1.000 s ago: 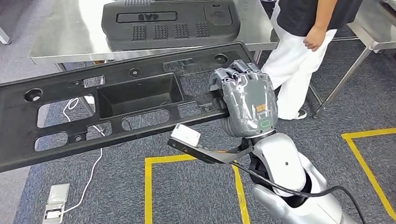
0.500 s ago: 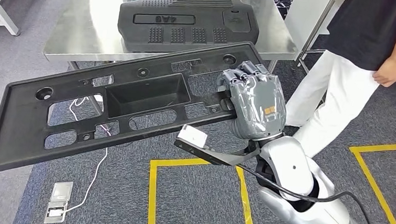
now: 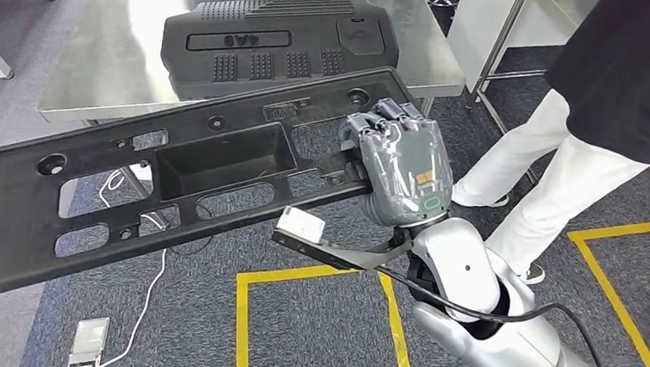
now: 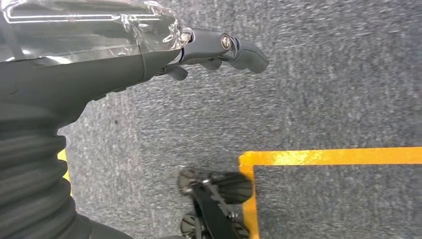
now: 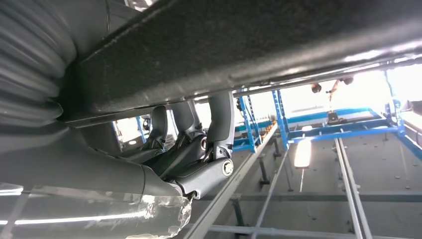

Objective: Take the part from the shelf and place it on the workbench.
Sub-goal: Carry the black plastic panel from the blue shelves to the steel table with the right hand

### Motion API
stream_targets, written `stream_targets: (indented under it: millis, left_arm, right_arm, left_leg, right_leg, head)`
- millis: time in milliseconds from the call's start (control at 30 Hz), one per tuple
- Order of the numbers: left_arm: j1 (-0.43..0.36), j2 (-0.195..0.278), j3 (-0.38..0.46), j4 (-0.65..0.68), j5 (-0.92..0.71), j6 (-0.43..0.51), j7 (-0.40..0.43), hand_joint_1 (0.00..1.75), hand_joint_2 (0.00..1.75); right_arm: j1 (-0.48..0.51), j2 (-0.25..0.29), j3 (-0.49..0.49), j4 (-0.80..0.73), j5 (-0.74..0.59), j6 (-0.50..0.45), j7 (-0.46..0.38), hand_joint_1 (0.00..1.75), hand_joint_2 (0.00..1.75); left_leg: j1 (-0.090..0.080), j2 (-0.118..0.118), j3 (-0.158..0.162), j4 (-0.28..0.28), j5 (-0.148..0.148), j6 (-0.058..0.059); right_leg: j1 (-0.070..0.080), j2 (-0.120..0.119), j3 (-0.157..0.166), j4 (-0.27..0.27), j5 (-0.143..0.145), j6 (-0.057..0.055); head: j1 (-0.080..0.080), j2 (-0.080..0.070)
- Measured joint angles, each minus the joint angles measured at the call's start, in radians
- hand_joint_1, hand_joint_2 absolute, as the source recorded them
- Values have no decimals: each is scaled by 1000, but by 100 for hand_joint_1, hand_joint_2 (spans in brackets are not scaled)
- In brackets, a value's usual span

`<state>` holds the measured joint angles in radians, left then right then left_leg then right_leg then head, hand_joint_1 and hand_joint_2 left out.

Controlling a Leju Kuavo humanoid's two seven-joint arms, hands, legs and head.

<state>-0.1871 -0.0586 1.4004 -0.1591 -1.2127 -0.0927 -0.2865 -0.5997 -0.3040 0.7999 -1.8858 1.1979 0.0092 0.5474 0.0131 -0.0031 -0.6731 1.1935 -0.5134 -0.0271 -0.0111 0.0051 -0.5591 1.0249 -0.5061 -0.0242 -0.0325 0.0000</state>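
– What do you see from the head?
– Your right hand (image 3: 400, 167) grips the long black part (image 3: 167, 168) at its right end, above the floor, before the steel surface (image 3: 96, 64).
– And the wrists?
– Left hand (image 4: 149, 50) hangs with its fingers apart, holding nothing. Right fingers (image 5: 219, 124) curl around the part's edge (image 5: 239, 50).

Even overhead light glares off the steel workbench (image 3: 106, 56) — right wrist view blown out, carpet slightly blurred.
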Motion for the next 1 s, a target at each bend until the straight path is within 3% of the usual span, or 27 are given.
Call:
stream_targets:
  millis: [67, 100, 200, 267, 300, 367, 400, 433, 467, 533, 567, 600, 667, 767, 833, 900, 933, 967, 1000]
  left_arm:
    - [0, 0, 0, 0, 0, 0, 0, 0, 175]
    - [-1, 0, 0, 0, 0, 0, 0, 0, 175]
    - [0, 0, 0, 0, 0, 0, 2, 0, 175]
    - [-1, 0, 0, 0, 0, 0, 2, 0, 175]
    - [-2, 0, 0, 0, 0, 0, 3, 0, 175]
    - [-5, 0, -1, 0, -1, 0, 3, 0, 175]
    - [-5, 0, -1, 0, -1, -1, 3, 0, 175]
    - [-5, 0, -1, 0, -1, -1, 3, 0, 175]
    - [-5, 0, -1, 0, -1, -2, 3, 0, 175]
    - [-4, 0, -1, 0, -2, -3, 3, 0, 175]
    - [-5, 0, -1, 0, -2, -3, 3, 0, 175]
    - [-6, 0, -1, 0, -3, -3, 3, 0, 175]
    - [-8, -1, -1, 0, -3, -4, 4, 0, 175]
    - [-13, -1, -1, 0, -3, -5, 4, 0, 175]
    - [-15, 0, -1, 0, -3, -5, 5, 0, 175]
    - [-14, 1, -1, 0, -4, -4, 5, 0, 175]
    - [-13, 1, -1, 0, -4, -4, 5, 0, 175]
    - [-12, 1, -1, 0, -4, -4, 5, 0, 175]
    - [-12, 1, -1, 0, -4, -4, 5, 0, 175]
  right_arm:
    - [-1, 0, 1, 0, 1, 1, 0, 175, 175]
    - [-2, 0, 1, 0, 2, 2, 0, 175, 175]
    - [-3, 0, 1, 0, 3, 5, 1, 175, 175]
    - [-4, 0, 1, 0, 4, 6, 2, 175, 175]
    - [-5, 0, 1, 0, 4, 6, 3, 175, 175]
    - [-5, 0, 1, 0, 4, 7, 5, 175, 175]
    - [-3, 0, 2, 0, 4, 8, 5, 175, 175]
    - [-2, -1, 2, 0, 4, 8, 6, 175, 175]
    - [-2, -1, 2, 0, 4, 8, 6, 175, 175]
    - [-2, -2, 2, 0, 4, 9, 6, 175, 175]
    - [-2, -2, 2, 0, 4, 9, 6, 175, 175]
    - [-3, -2, 2, 0, 4, 9, 6, 175, 175]
    - [-4, -3, 2, 0, 4, 9, 6, 175, 175]
    - [-6, -5, 0, -1, 5, 9, 6, 175, 175]
    - [-7, -5, 1, -1, 5, 9, 6, 175, 175]
    - [-7, -5, 1, -1, 4, 9, 6, 175, 175]
    - [-7, -5, 1, -1, 4, 10, 6, 175, 175]
    - [-7, -5, 2, -1, 4, 10, 6, 175, 175]
    - [-7, -5, 2, -1, 1, 11, 6, 175, 175]
  left_leg:
    - [-3, -1, 43, -114, 55, 8]
    - [-6, -1, 53, -143, 59, 13]
    - [-8, -1, 61, -160, 44, 28]
    - [-3, 0, 73, -170, 40, 39]
    - [-2, 0, 79, -174, 39, 44]
    - [-4, 1, 86, -175, 32, 52]
    - [-5, 1, 89, -174, 28, 54]
    - [-7, 1, 95, -174, 24, 56]
    - [-8, 0, 101, -174, 18, 56]
    - [-9, -2, 118, -174, 6, 53]
    - [-10, -2, 123, -173, 0, 50]
    - [-10, -2, 125, -172, -4, 46]
    - [-11, 0, 127, -174, -8, 35]
    - [-12, 0, 127, -150, -31, 18]
    - [-9, 0, 78, -44, -77, 9]
    - [-3, 0, -3, 87, -115, 1]
    - [0, 0, -28, 115, -108, -1]
    - [3, 0, -33, 102, -79, -3]
    - [5, 0, -19, 49, -33, -5]
  right_leg:
    - [2, 1, 13, 1, -13, 8]
    - [3, 2, 14, 0, -16, 14]
    - [3, 3, 16, -3, -23, 30]
    - [3, 2, 7, 33, -48, 40]
    - [2, 1, -16, 83, -70, 44]
    - [1, 0, -94, 217, -113, 46]
    - [1, 0, -128, 263, -118, 46]
    - [2, 0, -146, 275, -102, 44]
    - [3, 0, -144, 247, -67, 40]
    - [7, -1, -104, 125, 18, 28]
    - [10, -1, -84, 70, 44, 23]
    - [13, -2, -69, 35, 51, 19]
    - [17, 0, -60, 13, 40, 14]
    - [7, -1, -39, -8, 35, 4]
    - [3, -4, -23, -16, 29, -3]
    - [3, -5, -13, -16, 20, -7]
    - [3, -4, -7, -16, 14, -6]
    - [2, -3, 0, -15, 8, -5]
    - [1, -2, 10, -14, 1, -2]
  head:
    - [-7, 0]
    - [-8, 0]
    - [-2, 0]
    - [7, 0]
    - [14, 0]
    - [28, 0]
    - [33, 0]
    - [37, 0]
    - [40, 0]
    - [49, 0]
    - [51, 0]
    - [52, 0]
    - [50, 0]
    - [45, 0]
    - [33, 0]
    - [21, 0]
    - [17, 0]
    - [13, 0]
    - [10, 0]
